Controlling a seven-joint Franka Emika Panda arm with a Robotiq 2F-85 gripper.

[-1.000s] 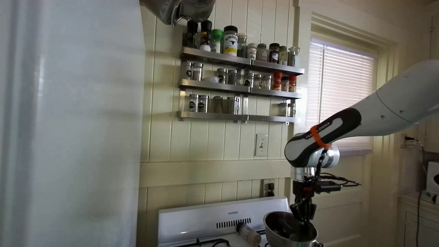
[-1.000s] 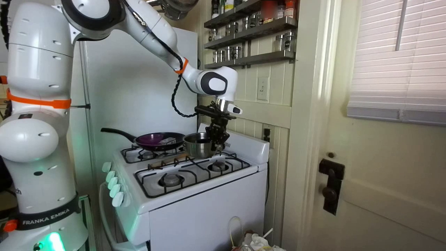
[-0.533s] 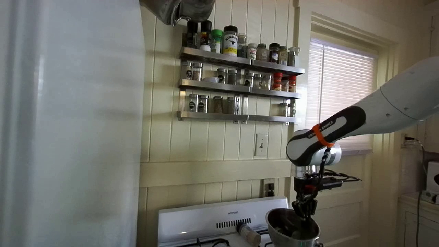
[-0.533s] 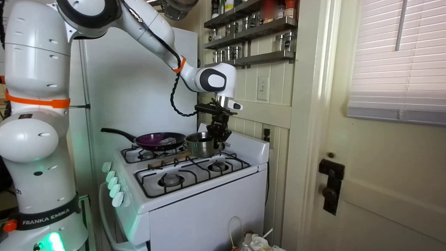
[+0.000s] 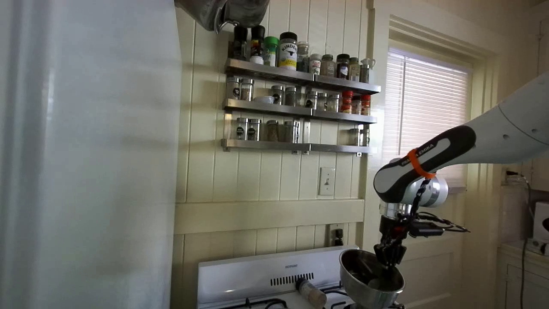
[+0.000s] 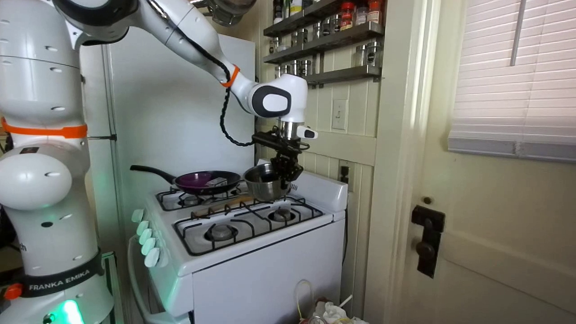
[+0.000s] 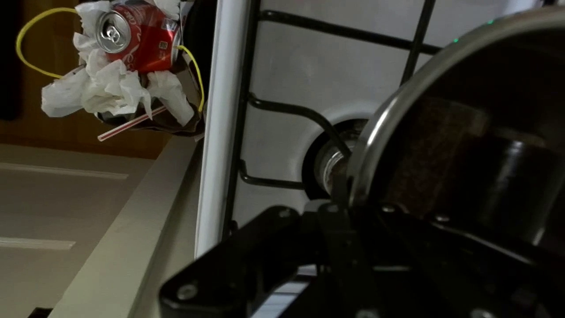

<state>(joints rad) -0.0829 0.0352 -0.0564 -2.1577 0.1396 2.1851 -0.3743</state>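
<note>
over the stove [image 6: 265, 265], the pot [image 6: 264, 191] faces upward, tilted.

In an exterior view, a round, shiny, silvery metal pot [image 5: 364, 297] tilts, its rim sloping down toward four o'clock. In the wrist view it is held over the stovetop [image 7: 318, 66], toward three o'clock, pinched by the rim at about that rim's eight o'clock. Dim shapes [image 7: 435, 154], one brownish, show inside, too shadowed to identify.
</note>
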